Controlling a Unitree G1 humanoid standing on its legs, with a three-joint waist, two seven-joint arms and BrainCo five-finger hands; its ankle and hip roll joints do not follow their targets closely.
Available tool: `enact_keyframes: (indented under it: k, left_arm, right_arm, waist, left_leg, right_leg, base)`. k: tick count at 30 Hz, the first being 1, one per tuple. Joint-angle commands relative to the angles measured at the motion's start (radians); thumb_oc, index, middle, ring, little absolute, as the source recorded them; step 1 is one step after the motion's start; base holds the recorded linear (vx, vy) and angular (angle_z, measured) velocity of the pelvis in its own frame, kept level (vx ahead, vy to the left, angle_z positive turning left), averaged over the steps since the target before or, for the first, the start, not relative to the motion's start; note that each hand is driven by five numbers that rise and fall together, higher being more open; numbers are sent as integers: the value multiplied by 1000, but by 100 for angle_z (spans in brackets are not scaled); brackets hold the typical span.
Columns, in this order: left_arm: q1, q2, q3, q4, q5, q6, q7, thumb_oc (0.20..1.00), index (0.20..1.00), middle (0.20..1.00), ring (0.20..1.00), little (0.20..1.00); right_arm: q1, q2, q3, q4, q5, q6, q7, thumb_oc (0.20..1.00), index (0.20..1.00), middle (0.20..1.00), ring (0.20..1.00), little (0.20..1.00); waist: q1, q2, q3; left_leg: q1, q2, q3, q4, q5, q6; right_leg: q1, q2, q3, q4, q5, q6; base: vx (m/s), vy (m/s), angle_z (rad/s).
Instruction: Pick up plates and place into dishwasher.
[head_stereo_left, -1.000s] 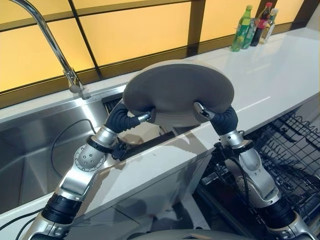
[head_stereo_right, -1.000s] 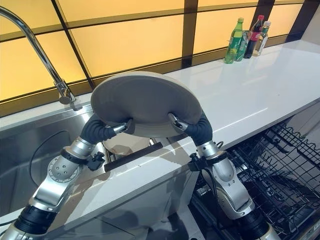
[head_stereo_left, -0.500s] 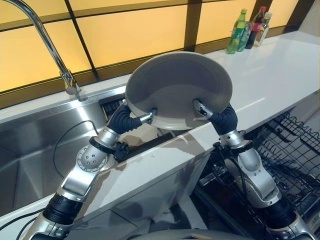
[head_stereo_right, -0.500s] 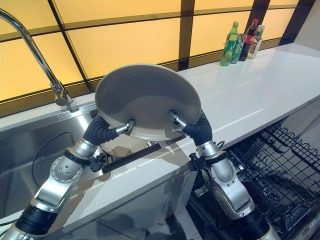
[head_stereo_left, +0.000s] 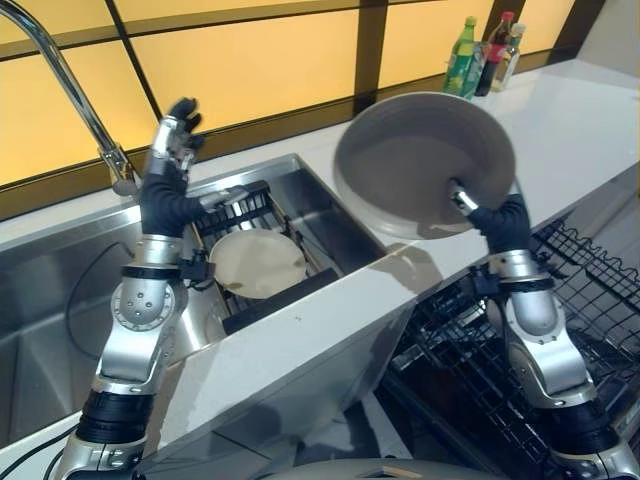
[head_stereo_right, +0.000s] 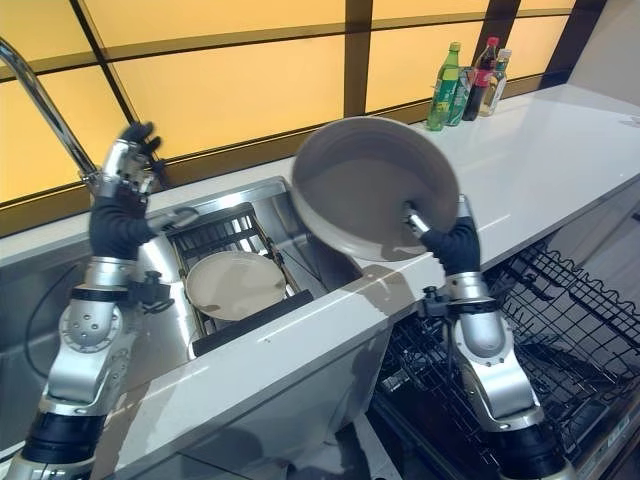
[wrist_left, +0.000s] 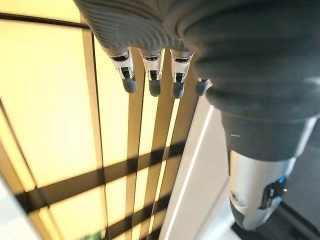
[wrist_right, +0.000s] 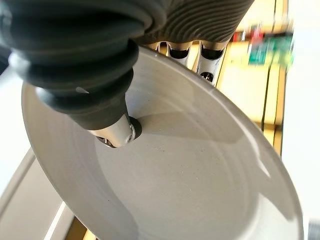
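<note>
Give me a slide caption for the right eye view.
Right hand pinches a round grey plate above the white counter; left hand raised open.

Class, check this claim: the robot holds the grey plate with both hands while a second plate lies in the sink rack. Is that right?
Not quite. Only the right hand grips the grey plate; the left eye view shows the left hand raised near the faucet, fingers straight, holding nothing. The second plate does lie in the sink rack.
</note>
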Motion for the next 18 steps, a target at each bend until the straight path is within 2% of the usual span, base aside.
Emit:
enact_keyframes:
  k: [1, 8, 11, 18]
  left_arm:
    - [-8, 41, 65, 47, 20, -54, 31, 1000, 1000, 1000, 1000, 1000]
    - [60, 61, 167, 64, 28, -48, 31, 1000, 1000, 1000, 1000, 1000]
    - [83, 78, 202, 76, 24, -48, 27, 1000, 1000, 1000, 1000, 1000]
    - [138, 103, 260, 73, 26, -42, 43, 1000, 1000, 1000, 1000, 1000]
  right_arm:
    - [27, -50, -89, -14, -33, -34, -18, 200, 200, 200, 200, 200]
    - [148, -52, -227, 9, -114, -19, -97, 200, 200, 200, 200, 200]
    - [190, -75, -278, 41, -213, 15, -154, 200, 200, 200, 200, 200]
    - [261, -118, -347, 137, -312, 69, -220, 200, 200, 200, 200, 200]
  waist:
    - [-36, -6, -61]
    - [-83, -2, -47]
    - [-101, 3, -35]
    - [-135, 28, 14]
  left_leg:
    - [-90, -52, 3, 17, -5, 53]
    - [-88, -40, 47, 28, -16, 48]
    - [-91, -38, 67, 50, -31, 47]
    - [-103, -33, 91, 105, -68, 43]
  right_leg:
    - [9, 47, 6, 110, -146, 0]
    - [-5, 49, 45, 102, -133, 7]
    - [-16, 45, 63, 100, -126, 11]
    - [-45, 44, 109, 125, -133, 19]
  base:
    - [40, -67, -26]
    - [48, -84, -22]
    - [31, -80, -25]
    - [32, -56, -18]
